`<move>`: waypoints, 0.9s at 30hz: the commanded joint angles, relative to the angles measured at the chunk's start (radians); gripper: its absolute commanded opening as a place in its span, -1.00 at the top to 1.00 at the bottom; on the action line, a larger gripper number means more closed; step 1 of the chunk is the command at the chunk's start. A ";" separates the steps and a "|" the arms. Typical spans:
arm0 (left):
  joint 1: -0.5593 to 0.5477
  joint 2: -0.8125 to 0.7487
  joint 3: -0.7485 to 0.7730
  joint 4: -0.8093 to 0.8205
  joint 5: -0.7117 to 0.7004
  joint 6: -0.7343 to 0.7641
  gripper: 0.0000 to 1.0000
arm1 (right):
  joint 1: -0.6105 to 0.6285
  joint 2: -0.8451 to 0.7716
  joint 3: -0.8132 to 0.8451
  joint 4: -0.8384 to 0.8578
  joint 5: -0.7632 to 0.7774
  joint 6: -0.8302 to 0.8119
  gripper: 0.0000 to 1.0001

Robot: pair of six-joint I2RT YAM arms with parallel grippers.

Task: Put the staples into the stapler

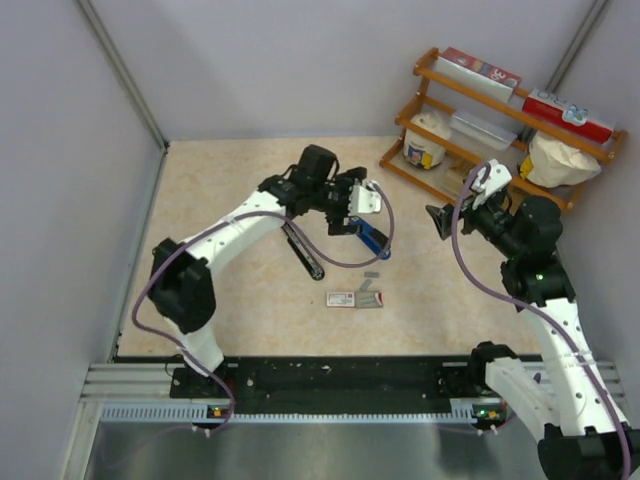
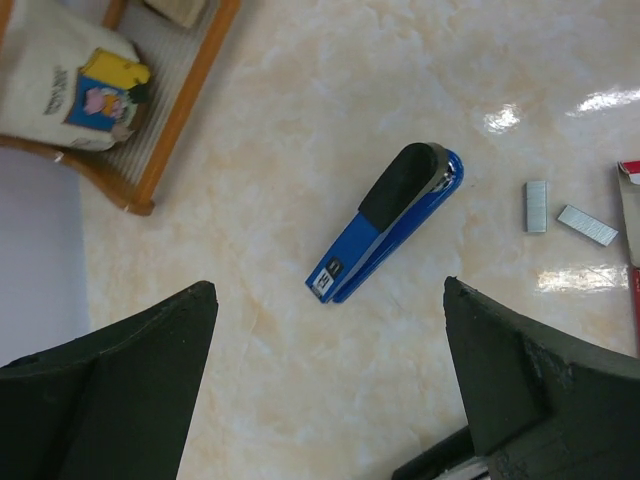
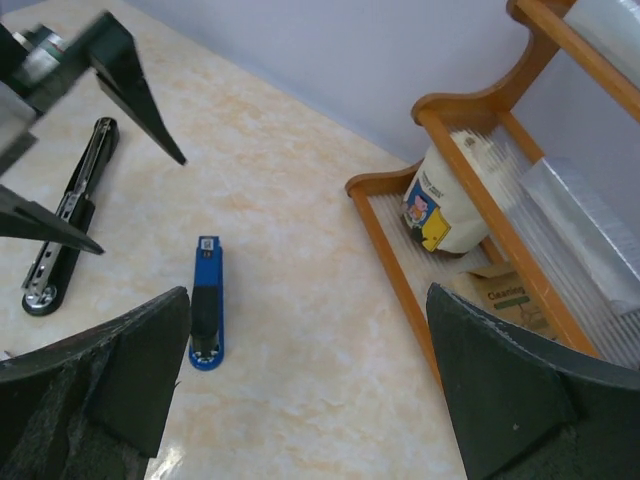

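Note:
A blue stapler [image 1: 372,240] with a black top lies closed on the beige table; it also shows in the left wrist view [image 2: 390,222] and the right wrist view [image 3: 207,315]. A black stapler [image 1: 303,252] lies to its left, opened out long [image 3: 70,230]. Two grey strips of staples [image 2: 536,206] lie near the blue stapler's head, beside the white and red staples box [image 1: 342,299]. My left gripper [image 1: 348,215] hovers open above the blue stapler [image 2: 328,290], holding nothing. My right gripper [image 1: 455,205] is open and empty [image 3: 308,292], off to the stapler's right.
A wooden shelf rack [image 1: 500,130] stands at the back right, holding a white jar [image 3: 445,200], boxes and a bag. Grey walls close the table on the left, back and right. The left arm's cable [image 1: 330,262] hangs over the black stapler.

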 commanded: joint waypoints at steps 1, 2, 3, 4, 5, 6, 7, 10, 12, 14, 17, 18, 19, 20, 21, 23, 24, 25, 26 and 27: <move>-0.041 0.175 0.156 -0.210 0.067 0.182 -0.98 | -0.036 0.007 -0.041 0.041 -0.129 0.006 -0.98; -0.049 0.209 0.189 -0.242 0.076 0.212 -0.98 | -0.036 0.009 -0.044 0.041 -0.131 0.003 -0.98; -0.057 0.245 0.223 -0.260 0.079 0.232 -0.97 | -0.037 0.013 -0.048 0.043 -0.135 -0.003 -0.98; -0.067 0.284 0.254 -0.288 0.084 0.243 -0.97 | -0.037 0.013 -0.053 0.046 -0.137 -0.009 -0.98; -0.072 0.318 0.294 -0.320 0.087 0.268 -0.97 | -0.039 0.015 -0.059 0.047 -0.138 -0.014 -0.98; -0.080 0.353 0.329 -0.363 0.091 0.291 -0.97 | -0.040 0.013 -0.064 0.046 -0.140 -0.020 -0.98; -0.084 0.384 0.369 -0.410 0.096 0.324 -0.98 | -0.040 0.015 -0.070 0.049 -0.146 -0.026 -0.98; -0.095 0.459 0.440 -0.460 0.078 0.366 -0.97 | -0.046 0.012 -0.084 0.058 -0.155 -0.034 -0.98; -0.103 0.496 0.460 -0.471 0.058 0.380 -0.97 | -0.046 0.012 -0.088 0.063 -0.160 -0.034 -0.98; -0.110 0.525 0.467 -0.471 0.047 0.389 -0.97 | -0.049 0.010 -0.093 0.064 -0.169 -0.036 -0.98; -0.118 0.562 0.484 -0.457 0.035 0.377 -0.96 | -0.048 0.010 -0.104 0.073 -0.195 -0.029 -0.98; -0.117 0.574 0.490 -0.449 0.030 0.369 -0.94 | -0.046 0.010 -0.108 0.078 -0.203 -0.026 -0.98; -0.120 0.583 0.495 -0.440 0.024 0.364 -0.92 | -0.049 0.012 -0.111 0.083 -0.207 -0.025 -0.98; -0.120 0.591 0.500 -0.432 0.021 0.357 -0.90 | -0.048 0.015 -0.116 0.084 -0.213 -0.025 -0.98; -0.120 0.602 0.504 -0.422 0.015 0.352 -0.88 | -0.046 0.016 -0.116 0.084 -0.218 -0.025 -0.98; -0.121 0.612 0.513 -0.411 0.010 0.334 -0.84 | -0.048 0.024 -0.119 0.084 -0.221 -0.025 -0.98; -0.121 0.615 0.515 -0.406 0.007 0.328 -0.82 | -0.048 0.024 -0.119 0.086 -0.224 -0.025 -0.98; -0.121 0.618 0.518 -0.399 0.005 0.325 -0.80 | -0.046 0.027 -0.119 0.086 -0.224 -0.026 -0.98; -0.121 0.620 0.518 -0.394 0.005 0.318 -0.77 | -0.048 0.027 -0.121 0.086 -0.227 -0.026 -0.98; -0.121 0.622 0.518 -0.386 0.004 0.311 -0.74 | -0.048 0.027 -0.121 0.084 -0.229 -0.026 -0.98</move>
